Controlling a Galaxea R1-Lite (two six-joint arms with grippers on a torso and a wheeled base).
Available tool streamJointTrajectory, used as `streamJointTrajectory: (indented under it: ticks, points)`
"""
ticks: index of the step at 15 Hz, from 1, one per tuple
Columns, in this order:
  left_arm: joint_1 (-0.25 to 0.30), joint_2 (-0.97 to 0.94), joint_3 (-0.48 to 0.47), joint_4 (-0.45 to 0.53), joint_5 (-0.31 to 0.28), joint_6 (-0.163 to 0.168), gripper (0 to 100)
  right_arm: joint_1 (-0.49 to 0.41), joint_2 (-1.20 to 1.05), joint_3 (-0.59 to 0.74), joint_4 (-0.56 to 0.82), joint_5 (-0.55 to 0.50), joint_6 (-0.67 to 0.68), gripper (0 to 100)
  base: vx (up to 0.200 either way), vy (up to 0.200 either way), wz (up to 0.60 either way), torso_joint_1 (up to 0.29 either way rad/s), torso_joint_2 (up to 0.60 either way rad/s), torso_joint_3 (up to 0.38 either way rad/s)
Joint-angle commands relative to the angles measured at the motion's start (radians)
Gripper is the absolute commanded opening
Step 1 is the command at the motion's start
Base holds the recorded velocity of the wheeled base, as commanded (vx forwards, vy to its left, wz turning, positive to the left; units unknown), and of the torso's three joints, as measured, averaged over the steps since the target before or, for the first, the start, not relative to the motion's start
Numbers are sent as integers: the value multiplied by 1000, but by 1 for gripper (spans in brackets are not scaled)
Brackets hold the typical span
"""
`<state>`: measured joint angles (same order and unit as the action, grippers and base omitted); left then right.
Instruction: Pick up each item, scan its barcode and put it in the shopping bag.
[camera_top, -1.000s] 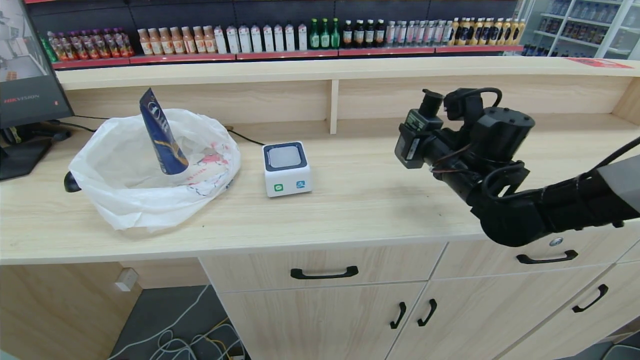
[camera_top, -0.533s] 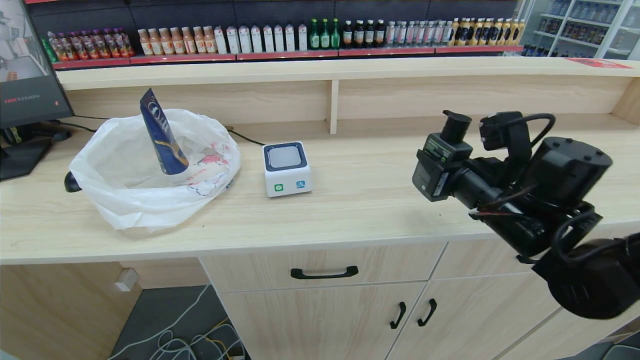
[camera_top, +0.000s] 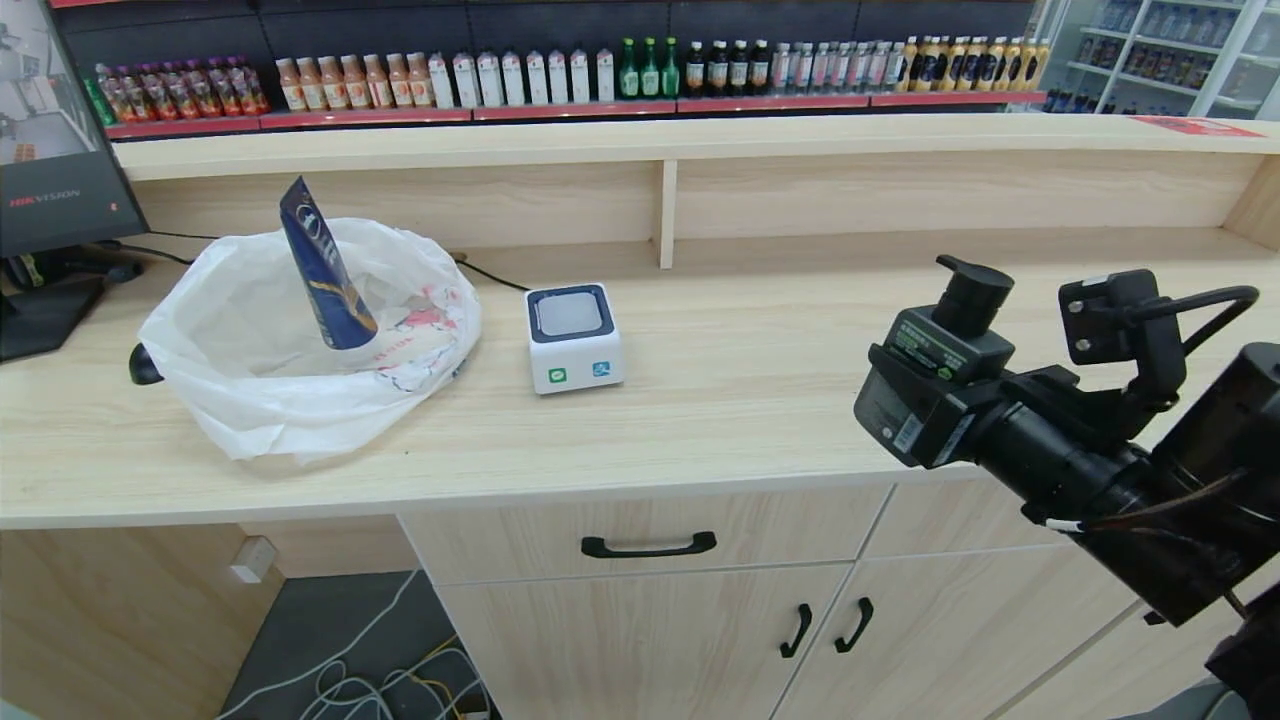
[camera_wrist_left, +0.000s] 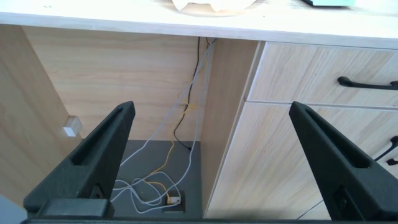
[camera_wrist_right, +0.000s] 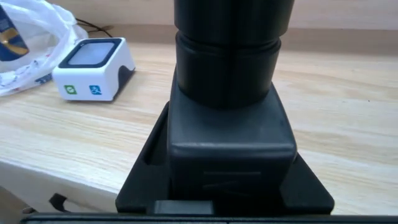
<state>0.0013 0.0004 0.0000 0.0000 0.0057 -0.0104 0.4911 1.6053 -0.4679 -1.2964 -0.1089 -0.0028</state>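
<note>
Across the last second the shopping bag (camera_top: 300, 400), the dark blue tube (camera_top: 325, 270) and the scanner (camera_top: 573, 337) keep their places on the tabletop (camera_top: 740, 400). The right gripper (camera_top: 925, 400) alone has moved. It has swung from above the tabletop, at 3 o'clock of the scanner, level toward the front edge, and now hangs just short of it. It grips a black bottle. The tube, one of the task's items, stands in the open white bag, tilted with its upper end toward 11 o'clock and rising above the rim. The bag lies at 9 o'clock of the scanner, just beside it but apart. At the far left a dark monitor (camera_top: 50, 150) stands at 10 o'clock of the bag, and a small black rounded object (camera_top: 143, 366) touches the bag's edge at 9 o'clock. A black cable (camera_top: 490, 272) runs behind the bag toward the scanner. A shelf of bottles (camera_top: 600, 75) lines the back wall at 12 o'clock. Below the tabletop, the left gripper (camera_wrist_left: 211, 107) faces the cabinet front with its fingers (camera_wrist_left: 102, 155) spread wide around nothing, loose cables (camera_wrist_left: 168, 186) on the floor beyond. The right arm covers the tabletop's edge and the right-hand drawer (camera_top: 1000, 580), and the black bottle in its gripper blocks much of the wrist camera's sight.
</note>
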Motion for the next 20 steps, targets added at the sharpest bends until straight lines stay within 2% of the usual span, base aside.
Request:
streamJointTrajectory:
  ticks: [1, 4, 6, 12, 17, 20]
  points:
    - [0, 0, 0, 0, 0, 0, 100, 6, -21, 5, 0, 18, 10, 0, 0, 0, 0, 0, 0, 0]
    - [0, 0, 0, 0, 0, 0, 100, 11, -30, 2, -3, 126, 96, 0, 0, 0, 0, 0, 0, 0]
    - [0, 0, 0, 0, 0, 0, 100, 26, -38, 8, -26, 149, 145, 0, 0, 0, 0, 0, 0, 0]
    - [0, 0, 0, 0, 0, 0, 100, 277, -27, 127, -251, 161, 437, 0, 0, 0, 0, 0, 0, 0]
    - [0, 0, 0, 0, 0, 0, 100, 357, -54, 78, -274, 163, 673, 0, 0, 0, 0, 0, 0, 0]
    - [0, 0, 0, 0, 0, 0, 100, 400, -27, 57, -274, 218, 710, 0, 0, 0, 0, 0, 0, 0]
